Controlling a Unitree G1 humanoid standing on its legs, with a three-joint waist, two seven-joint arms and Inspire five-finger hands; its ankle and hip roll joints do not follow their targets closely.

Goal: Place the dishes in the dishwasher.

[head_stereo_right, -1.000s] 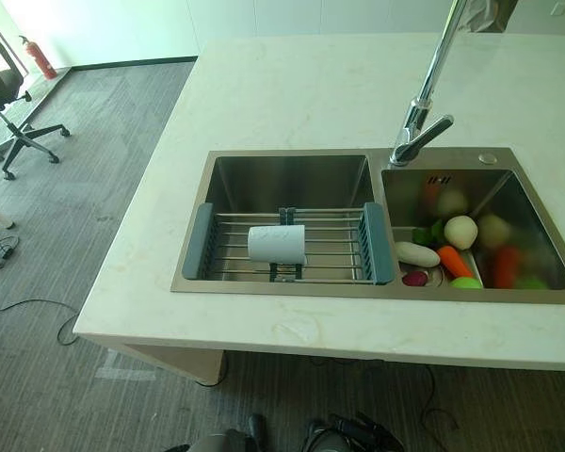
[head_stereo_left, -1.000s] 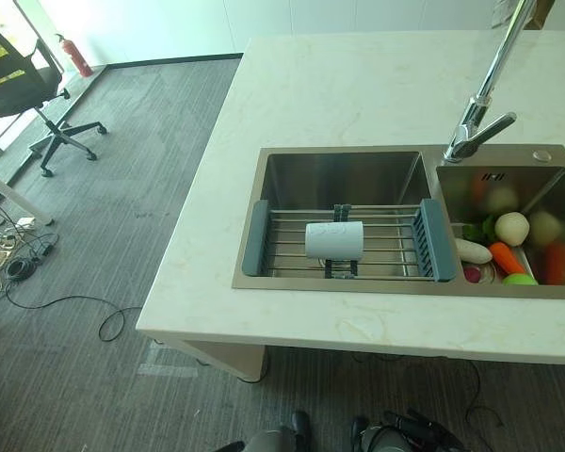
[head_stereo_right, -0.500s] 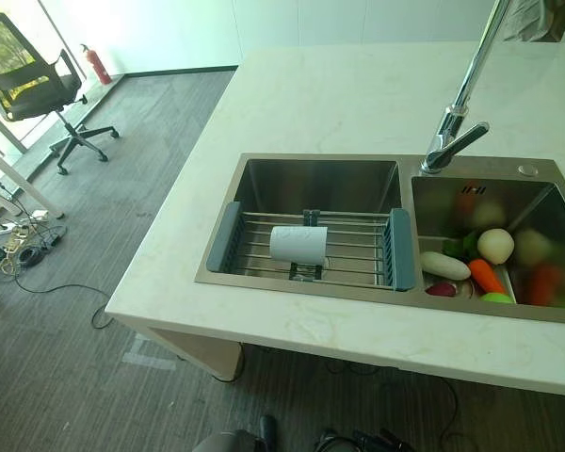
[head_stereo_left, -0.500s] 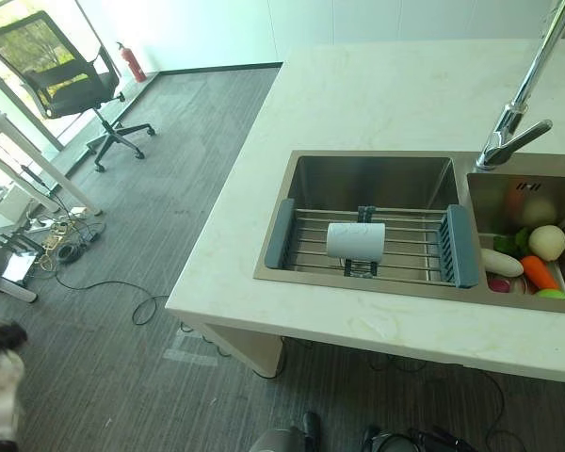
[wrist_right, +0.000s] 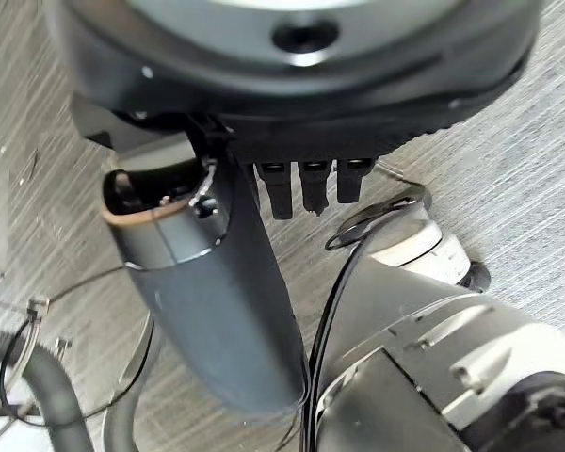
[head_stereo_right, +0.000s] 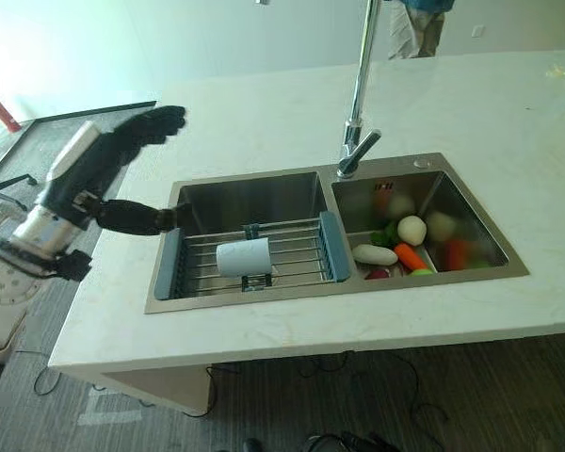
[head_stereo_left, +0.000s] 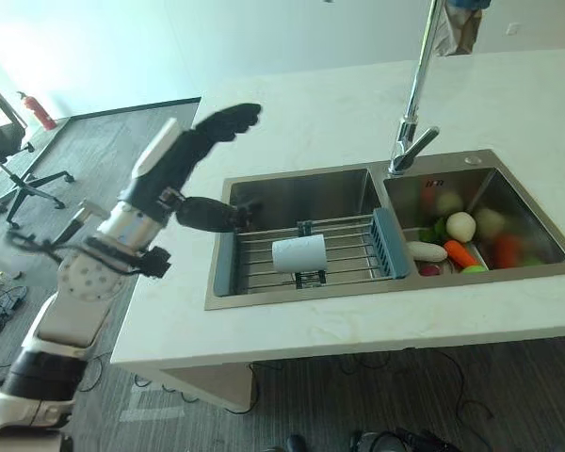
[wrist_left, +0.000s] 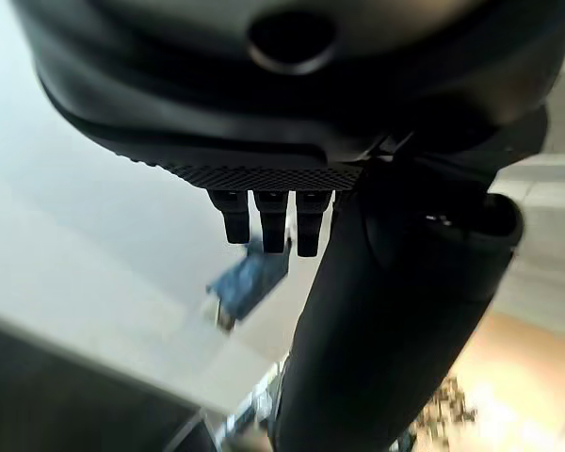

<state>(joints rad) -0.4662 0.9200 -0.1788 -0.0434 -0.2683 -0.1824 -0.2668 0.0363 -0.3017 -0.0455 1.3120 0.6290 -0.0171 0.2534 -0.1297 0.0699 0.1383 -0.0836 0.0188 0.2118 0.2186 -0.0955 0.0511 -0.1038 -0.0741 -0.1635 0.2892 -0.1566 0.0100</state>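
Left hand [head_stereo_left: 184, 155]: raised above the counter's left edge, fingers straight and spread from the thumb, holding nothing.
Right hand [wrist_right: 217, 273]: over the floor, fingers extended, holding nothing.
White cup [head_stereo_left: 298, 253]: on its side on the wire rack [head_stereo_left: 353, 250] across the left sink basin [head_stereo_left: 301, 193].
Right basin: vegetables [head_stereo_left: 460, 240].
Faucet [head_stereo_left: 412, 104]: behind the sink.

A pale stone counter [head_stereo_left: 508, 311] is being occupied by a double steel sink [head_stereo_left: 358, 184] (tall faucet [head_stereo_left: 412, 113] behind it).
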